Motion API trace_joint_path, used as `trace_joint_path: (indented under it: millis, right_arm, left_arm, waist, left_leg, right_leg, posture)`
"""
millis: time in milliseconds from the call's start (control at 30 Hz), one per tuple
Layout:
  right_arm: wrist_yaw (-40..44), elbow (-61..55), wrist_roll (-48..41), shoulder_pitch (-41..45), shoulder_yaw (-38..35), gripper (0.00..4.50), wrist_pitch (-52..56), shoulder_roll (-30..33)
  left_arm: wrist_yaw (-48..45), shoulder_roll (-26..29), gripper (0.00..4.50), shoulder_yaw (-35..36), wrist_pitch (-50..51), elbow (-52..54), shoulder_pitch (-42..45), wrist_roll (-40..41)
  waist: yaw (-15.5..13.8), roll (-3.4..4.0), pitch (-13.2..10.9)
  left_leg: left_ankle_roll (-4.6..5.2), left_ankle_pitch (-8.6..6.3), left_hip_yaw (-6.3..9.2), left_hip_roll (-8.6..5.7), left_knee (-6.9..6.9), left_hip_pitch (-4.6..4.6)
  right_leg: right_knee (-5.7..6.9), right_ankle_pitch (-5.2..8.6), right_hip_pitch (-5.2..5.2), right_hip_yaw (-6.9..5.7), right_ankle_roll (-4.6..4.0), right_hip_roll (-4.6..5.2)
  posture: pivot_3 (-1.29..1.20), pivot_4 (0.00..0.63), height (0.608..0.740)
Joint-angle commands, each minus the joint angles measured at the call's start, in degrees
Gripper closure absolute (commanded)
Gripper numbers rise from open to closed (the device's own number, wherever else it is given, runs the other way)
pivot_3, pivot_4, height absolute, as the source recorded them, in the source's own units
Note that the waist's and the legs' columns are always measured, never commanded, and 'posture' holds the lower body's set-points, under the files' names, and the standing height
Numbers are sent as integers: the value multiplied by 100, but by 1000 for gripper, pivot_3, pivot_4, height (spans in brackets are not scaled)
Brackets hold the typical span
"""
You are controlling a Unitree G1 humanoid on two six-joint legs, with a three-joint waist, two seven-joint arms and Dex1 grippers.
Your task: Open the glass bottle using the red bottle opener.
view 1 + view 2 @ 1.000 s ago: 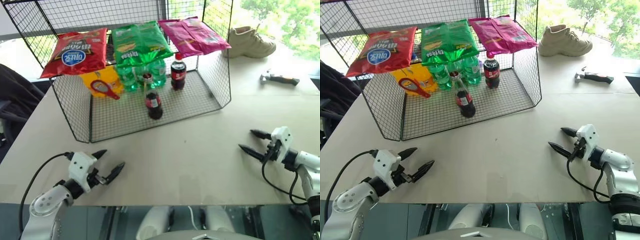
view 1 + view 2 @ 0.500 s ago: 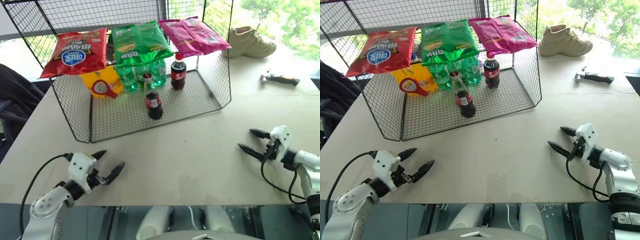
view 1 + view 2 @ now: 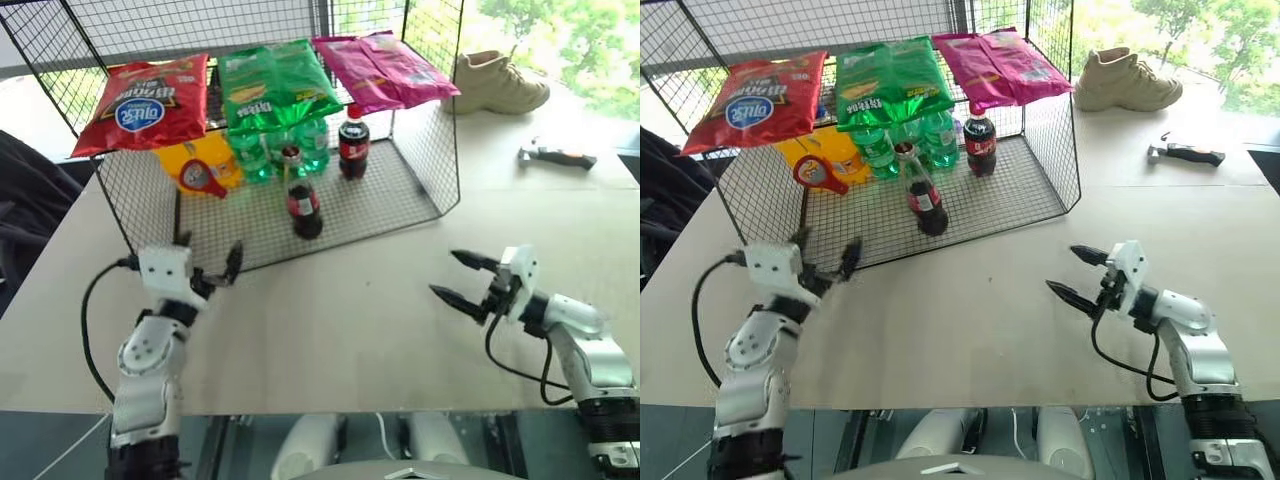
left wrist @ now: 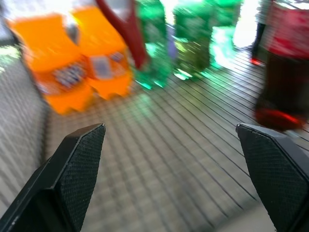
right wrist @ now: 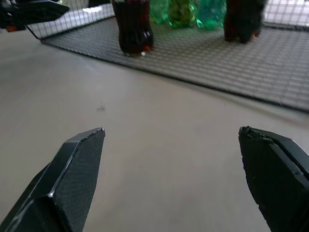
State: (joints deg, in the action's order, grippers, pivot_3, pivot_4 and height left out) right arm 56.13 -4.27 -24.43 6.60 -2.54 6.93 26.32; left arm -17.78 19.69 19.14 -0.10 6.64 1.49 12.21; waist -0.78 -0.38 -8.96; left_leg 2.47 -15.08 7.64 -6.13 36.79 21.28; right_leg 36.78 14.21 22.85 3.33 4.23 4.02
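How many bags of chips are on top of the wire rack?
3, side by side on the rack's top shelf: a red bag at the robot's left, a green bag in the middle, a pink bag at the right. None appears hidden.

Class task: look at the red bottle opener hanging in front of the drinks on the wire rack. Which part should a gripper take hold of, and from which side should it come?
Probably the thin handle of the red bottle opener, reached from the rack's open front. The opener hangs tilted in front of the orange packs, ring head up and handle slanting down, so the handle looks slim enough for the fingers. The open left gripper is nearest that front edge.
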Motion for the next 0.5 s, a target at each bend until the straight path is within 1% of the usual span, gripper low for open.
trace_joint_path:
  millis: [33, 167, 233, 400, 500]
  right_arm:
    - [-463, -1086, -271, 94, 234, 41, 411, -254]
    - [-937, -1742, -318, 271, 471, 41, 758, -505]
    - [-1228, -2002, -253, 406, 578, 41, 906, -628]
    - [-2046, -2491, 310, 602, 941, 41, 1234, -800]
    - [-2311, -2682, 495, 623, 1060, 41, 1376, -796]
  left_arm:
    - [485, 113, 0, 310, -294, -235, 396, -201]
    - [614, 251, 0, 351, -378, -521, 770, -245]
    - [562, 335, 0, 292, -417, -676, 949, -238]
    - [209, 556, 0, 17, -582, -1110, 1384, -249]
    - [7, 642, 0, -106, -675, -1349, 1606, -243]
  waist:
    - [2, -6, 4]
    - [13, -34, 21]
    - [24, -36, 21]
    - [15, -41, 24]
    - [3, -43, 25]
  left_leg:
    - [0, 1, 2, 0, 0, 5]
    - [2, 5, 2, 0, 19, 62]
    - [1, 5, 3, -1, 22, 66]
    - [-10, 11, 11, 0, 22, 69]
    - [-10, 12, 10, -1, 27, 71]
  right_leg:
    - [0, 0, 7, -2, 0, 0]
    - [10, -6, 60, -4, -6, -2]
    - [12, -6, 64, -4, -6, -4]
    - [25, -9, 73, -12, -13, -8]
    - [25, -10, 73, -13, -13, -7]
  posture:
    - [0, 150, 732]
    - [0, 150, 732]
    - [0, 150, 732]
    - [0, 150, 732]
    - [0, 150, 732]
